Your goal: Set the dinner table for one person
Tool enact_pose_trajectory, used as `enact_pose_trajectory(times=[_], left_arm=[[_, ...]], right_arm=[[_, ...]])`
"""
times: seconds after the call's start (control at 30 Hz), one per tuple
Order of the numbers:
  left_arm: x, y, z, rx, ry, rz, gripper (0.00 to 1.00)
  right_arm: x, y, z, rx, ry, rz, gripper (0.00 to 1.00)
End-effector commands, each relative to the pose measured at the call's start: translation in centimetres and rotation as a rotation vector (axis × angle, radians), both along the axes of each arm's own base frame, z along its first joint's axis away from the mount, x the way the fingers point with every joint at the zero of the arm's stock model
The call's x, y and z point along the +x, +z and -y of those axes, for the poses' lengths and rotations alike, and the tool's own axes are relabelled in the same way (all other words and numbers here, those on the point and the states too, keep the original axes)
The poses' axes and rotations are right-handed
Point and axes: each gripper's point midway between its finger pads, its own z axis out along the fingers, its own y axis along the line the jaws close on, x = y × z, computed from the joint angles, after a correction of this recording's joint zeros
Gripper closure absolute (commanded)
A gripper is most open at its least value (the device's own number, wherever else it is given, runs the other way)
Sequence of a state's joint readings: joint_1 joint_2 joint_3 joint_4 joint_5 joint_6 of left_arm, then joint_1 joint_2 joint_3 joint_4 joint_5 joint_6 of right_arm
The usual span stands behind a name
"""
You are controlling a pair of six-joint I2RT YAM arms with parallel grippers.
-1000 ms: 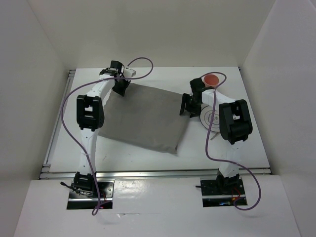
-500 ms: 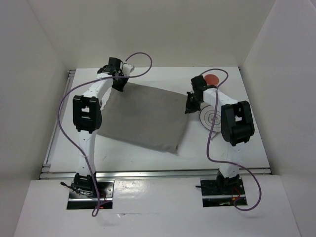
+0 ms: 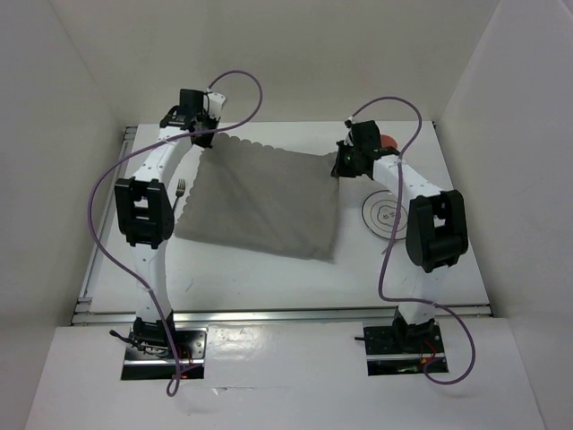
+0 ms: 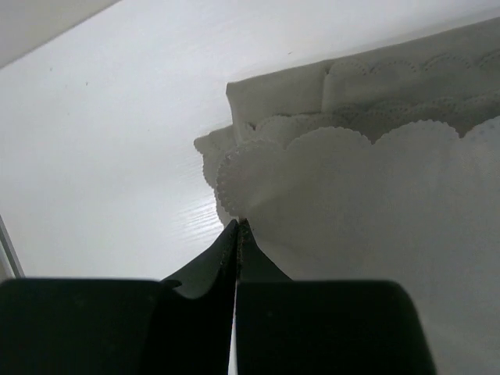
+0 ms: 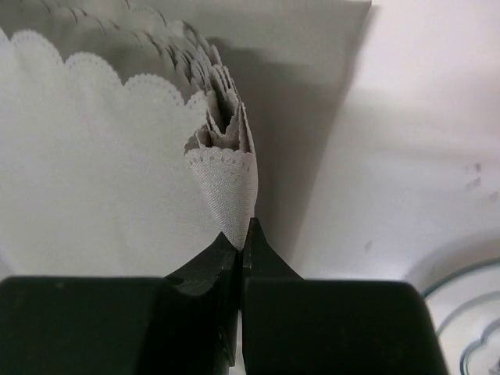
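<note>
Top external: left gripper [image 4: 237, 226] and right gripper [image 5: 244, 230] each clamp a mat [image 3: 260, 206] corner — thin pinches; a slip could drop it onto the plate [image 3: 387, 213] near the right one.

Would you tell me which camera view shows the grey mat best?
The top external view: nearly the whole grey mat shows, spread over the table. Each wrist view shows only one scalloped corner, pinched.

Left tool [image 3: 205, 139] and right tool [image 3: 340, 165] farther back, grey mat [image 3: 260, 202] wider between them, fork [image 3: 181, 188] newly visible.
</note>
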State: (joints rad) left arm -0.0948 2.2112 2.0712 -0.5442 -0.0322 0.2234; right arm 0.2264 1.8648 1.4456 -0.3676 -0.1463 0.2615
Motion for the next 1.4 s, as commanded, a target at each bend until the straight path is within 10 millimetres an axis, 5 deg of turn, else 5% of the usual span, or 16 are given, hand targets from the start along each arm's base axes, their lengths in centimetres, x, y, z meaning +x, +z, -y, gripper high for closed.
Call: enact_pose_trajectory(times=[0.0, 0.13, 0.33, 0.4, 0.47, 0.63, 0.67, 0.77, 0.83, 0.87, 0.93, 1.03, 1.07, 1.27, 1.3, 1.37], left_arm=[[0.8, 1.6, -3.0, 0.001, 0.110, 0.063, 1.00], [0.7, -1.0, -3.0, 0.013, 0.104, 0.021, 1.00], [1.0, -2.9, -4.4, 0.057, 0.184, 0.027, 1.00], [1.2, -3.5, -4.4, 0.057, 0.184, 0.024, 1.00], [1.8, -3.9, -4.8, 0.074, 0.199, 0.009, 1.00], [1.0, -5.4, -6.4, 0.133, 0.289, -0.052, 1.00], [1.0, -5.4, -6.5, 0.132, 0.303, -0.051, 1.00], [0.4, -5.1, -6.6, 0.134, 0.316, -0.064, 0.86], [0.1, -4.6, -6.7, 0.129, 0.335, -0.068, 0.43], [-0.5, -4.7, -6.8, 0.135, 0.334, -0.094, 0.30], [-0.9, -2.2, -7.3, 0.148, 0.366, -0.063, 0.09], [-2.5, 0.2, -7.6, 0.194, 0.358, -0.047, 0.06], [-3.3, 3.1, -6.8, 0.198, 0.342, -0.003, 0.06], [-14.3, -2.5, -1.0, 0.243, 0.027, -0.242, 0.09], [-17.3, -5.0, 0.1, 0.274, -0.032, -0.311, 0.11], [-19.3, -7.9, 0.6, 0.315, -0.082, -0.364, 0.11]], right_arm=[[4.4, 1.9, -0.3, -0.024, 0.002, 0.137, 1.00], [6.7, -0.7, -0.6, -0.047, -0.001, 0.105, 1.00], [9.1, 1.6, -1.4, -0.054, 0.027, 0.243, 1.00], [10.3, 1.3, -1.9, -0.053, 0.042, 0.243, 0.76], [10.1, -1.4, -2.4, -0.081, 0.063, 0.145, 0.15], [9.8, 2.9, -2.9, -0.222, 0.004, 0.222, 0.10], [8.9, 5.5, -3.1, -0.219, 0.000, 0.256, 0.10], [4.5, 6.7, -4.5, -0.201, 0.022, 0.226, 0.15], [0.7, 3.8, -5.1, -0.174, 0.030, 0.111, 0.25], [-0.7, 4.3, -4.9, -0.151, 0.026, 0.095, 0.31], [-5.0, 0.9, -5.1, -0.156, 0.024, -0.034, 0.50], [-10.0, -1.2, -5.9, -0.127, 0.046, -0.149, 0.83], [-11.1, -1.1, -6.2, -0.116, 0.053, -0.163, 0.93], [-15.8, -3.1, -6.7, -0.042, 0.001, -0.293, 1.00], [-16.0, -3.4, -7.2, -0.008, 0.001, -0.304, 1.00], [-16.8, -5.1, -6.8, -0.028, -0.010, -0.350, 1.00]])
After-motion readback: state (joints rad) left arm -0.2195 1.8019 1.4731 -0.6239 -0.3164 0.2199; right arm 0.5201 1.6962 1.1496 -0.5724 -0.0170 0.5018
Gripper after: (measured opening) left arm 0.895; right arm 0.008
